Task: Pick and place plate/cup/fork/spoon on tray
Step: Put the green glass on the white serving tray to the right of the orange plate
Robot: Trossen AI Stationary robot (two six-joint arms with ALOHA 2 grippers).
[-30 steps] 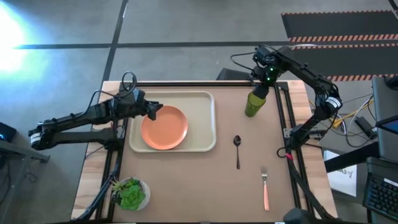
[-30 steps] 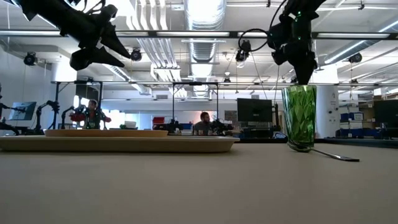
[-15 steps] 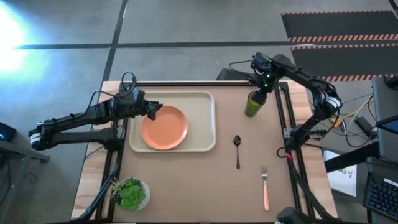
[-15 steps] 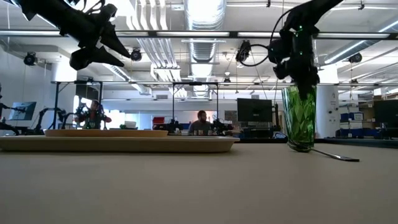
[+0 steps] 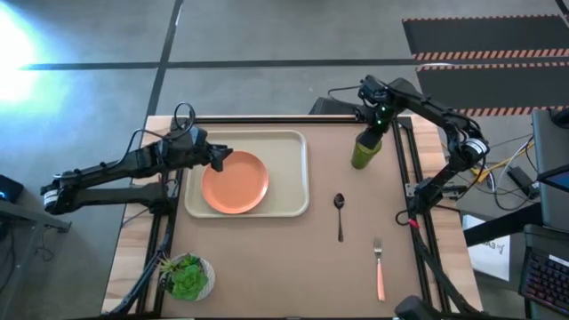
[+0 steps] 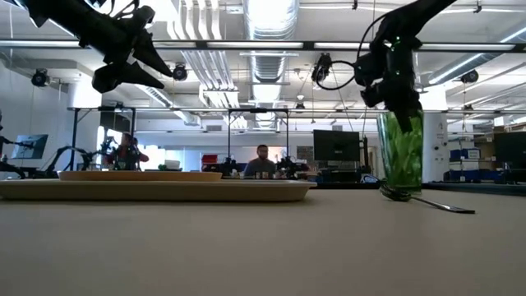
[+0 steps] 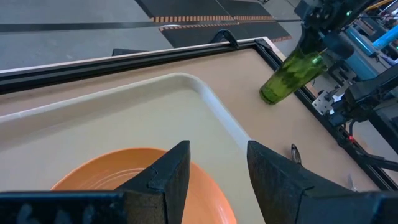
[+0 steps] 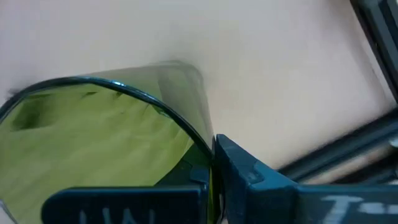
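The translucent green cup [image 5: 364,150] stands on the table near its far right corner, and my right gripper [image 5: 372,132] is shut on its rim from above. The orange plate [image 5: 235,181] lies on the cream tray [image 5: 293,169] at the far left. My left gripper [image 5: 222,160] hovers open above the plate's far left edge, touching nothing. The dark spoon [image 5: 339,213] lies flat mid-table. The pink-handled fork [image 5: 380,267] lies flat toward the near right. My right gripper grips the cup's wall at the rim [image 8: 202,146]: one finger [image 8: 124,199] is inside the cup and the other [image 8: 261,180] outside. The fingers point down from above. The cup's base [image 6: 399,194] is on the table, and the cup stands about upright.
A small white bowl of green leaves [image 5: 187,277] sits at the near left corner. Black rails [image 5: 411,178] run along the table's right side close to the cup. Bare table lies between tray, spoon and fork.
My right gripper has come down onto the cup, one finger going inside the rim and the other outside. The cup stays standing on the table.
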